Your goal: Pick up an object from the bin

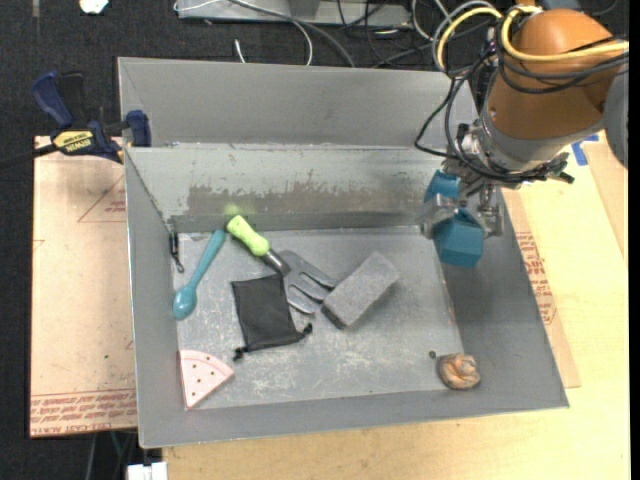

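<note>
My gripper [463,224] hangs over the right side of the bin, near the back wall. Its two teal-blue fingertips are apart, with nothing between them, above the bin floor. The nearest loose things are a grey foam block [360,288] lying at an angle to the lower left, and a small brown lumpy thing [459,371] on the floor near the front right corner.
A fork with a lime-green handle [246,234] and a teal spoon [198,273] lie left of centre. A black cloth pouch [265,313] lies between them and the foam block. A pink wedge [203,376] lies at the front left. The orange-covered arm comes in from the upper right.
</note>
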